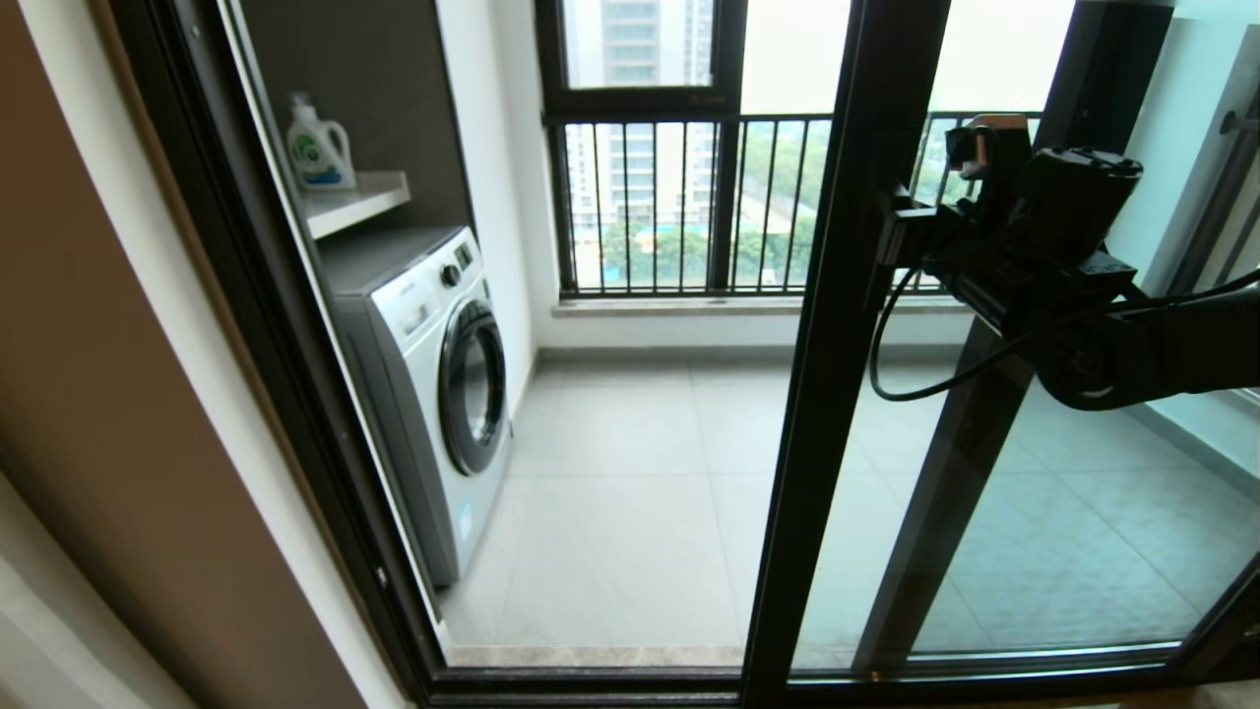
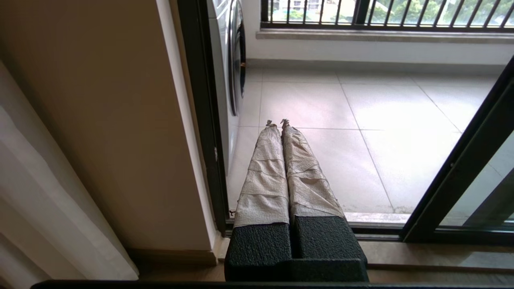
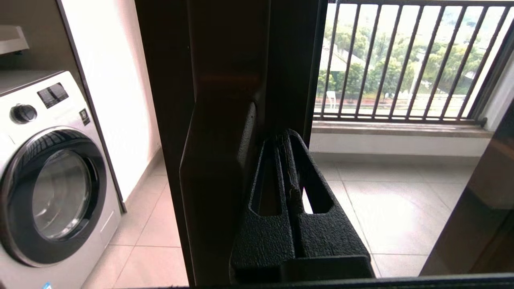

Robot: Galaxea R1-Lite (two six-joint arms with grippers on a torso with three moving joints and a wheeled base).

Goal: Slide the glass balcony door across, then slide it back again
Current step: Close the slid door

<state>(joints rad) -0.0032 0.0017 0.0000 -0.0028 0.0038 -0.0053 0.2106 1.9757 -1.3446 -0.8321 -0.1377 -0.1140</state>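
Dark-framed glass balcony door (image 1: 837, 325), partly open

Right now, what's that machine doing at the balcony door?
The robot's right gripper is shut and pressed against the dark upright of the glass balcony door, beside its latch handle. The door stands partway across, leaving a gap open to the balcony, where a washing machine stands. The left gripper, also shut, hangs idle low by the doorway.

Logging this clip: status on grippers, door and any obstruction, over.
Right gripper shut, pressed against the glass balcony door upright by its latch handle. Left gripper shut, idle, low by doorway. Door partly open; nothing visible blocking.
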